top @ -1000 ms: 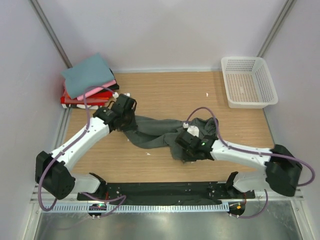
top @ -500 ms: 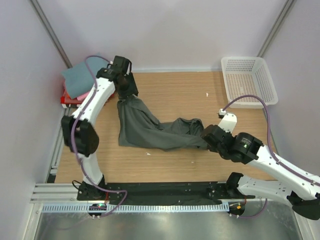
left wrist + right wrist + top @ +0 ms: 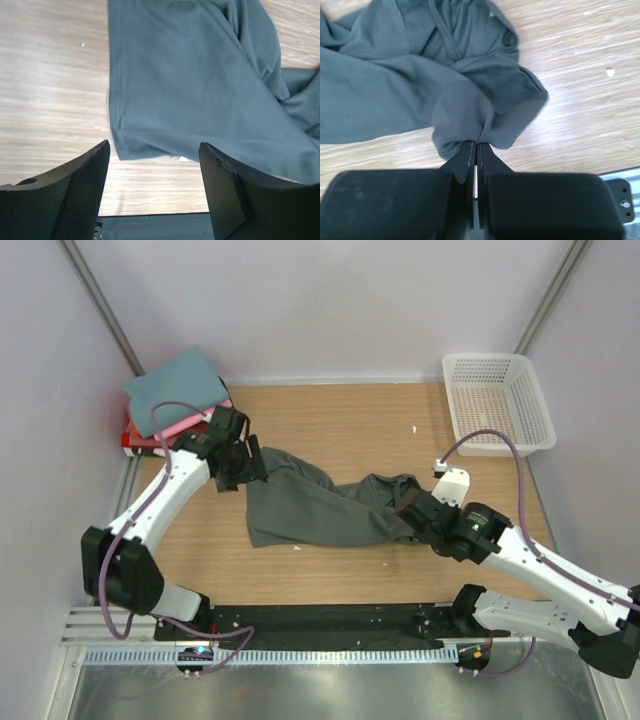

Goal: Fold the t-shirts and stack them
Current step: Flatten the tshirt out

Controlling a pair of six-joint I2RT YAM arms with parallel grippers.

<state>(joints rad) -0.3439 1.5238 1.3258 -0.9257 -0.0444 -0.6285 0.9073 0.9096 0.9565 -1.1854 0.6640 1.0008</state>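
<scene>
Left end effector (image 3: 154, 147) spread wide, right end effector (image 3: 475, 146) pinched closed

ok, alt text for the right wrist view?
The right gripper is shut on a pinched fold of the dark grey-green t-shirt. The rest of the cloth lies rumpled, spreading up and to the left over the wooden table.

Overhead plus two wrist views.
Overhead looks down from the near edge; both wrist cameras, close, share the dark shirt (image 3: 300, 510).
</scene>
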